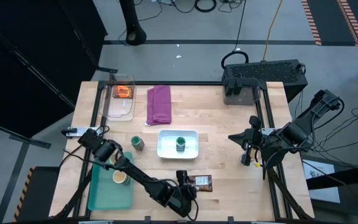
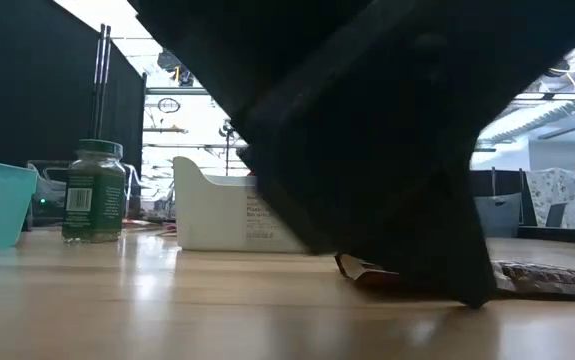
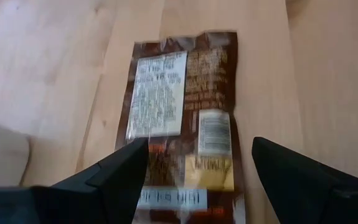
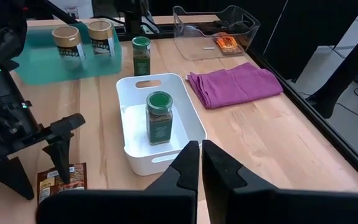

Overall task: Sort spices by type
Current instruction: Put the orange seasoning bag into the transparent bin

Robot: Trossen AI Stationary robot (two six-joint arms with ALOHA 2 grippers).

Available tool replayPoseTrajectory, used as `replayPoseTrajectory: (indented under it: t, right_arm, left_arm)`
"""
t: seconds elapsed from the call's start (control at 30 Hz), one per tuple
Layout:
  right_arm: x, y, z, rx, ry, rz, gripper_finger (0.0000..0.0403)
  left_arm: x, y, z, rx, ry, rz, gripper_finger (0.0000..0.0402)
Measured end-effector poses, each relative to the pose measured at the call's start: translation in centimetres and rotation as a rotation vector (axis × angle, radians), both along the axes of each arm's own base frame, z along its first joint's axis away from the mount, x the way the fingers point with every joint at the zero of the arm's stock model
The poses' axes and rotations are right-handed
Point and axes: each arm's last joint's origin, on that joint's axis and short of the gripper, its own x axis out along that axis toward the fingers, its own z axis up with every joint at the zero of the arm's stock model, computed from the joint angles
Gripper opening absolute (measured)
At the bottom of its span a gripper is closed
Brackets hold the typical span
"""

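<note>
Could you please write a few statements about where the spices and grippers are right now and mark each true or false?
1. The left gripper is open over the dark brown packet. True.
2. The white bin is empty. False: one green-lidded jar stands in it.
3. Two tan-lidded jars stand in the teal tray. True.
4. The orange packet lies on the purple cloth. False: it lies in the clear bin.
5. The right gripper holds a jar. False: it is shut and empty.

Dark brown packet (image 3: 185,118) (white label), purple cloth (image 1: 159,104).
</note>
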Motion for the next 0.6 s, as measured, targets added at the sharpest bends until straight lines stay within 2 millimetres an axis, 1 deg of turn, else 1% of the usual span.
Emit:
replayPoseTrajectory:
  t: [0.13, 0.27, 0.4, 0.6]
  right_arm:
    - [0.00, 0.00, 0.00, 0.008, -0.002, -0.004, 0.0000]
    - [-0.01, 0.00, -0.01, 0.017, -0.005, -0.009, 0.0000]
    - [-0.02, -0.01, -0.02, 0.022, -0.005, -0.012, 0.0000]
    - [-0.02, -0.01, -0.03, 0.021, -0.004, -0.012, 0.0000]
  left_arm:
    - [0.00, 0.10, -0.43, 0.011, 0.017, 0.003, 0.0275]
    - [0.07, 0.36, -0.53, 0.001, 0.040, -0.006, 0.0237]
    - [-0.04, 0.46, -0.68, 0.013, 0.058, -0.009, 0.0182]
    - [-0.07, 0.72, -0.83, 0.033, 0.071, -0.005, 0.0079]
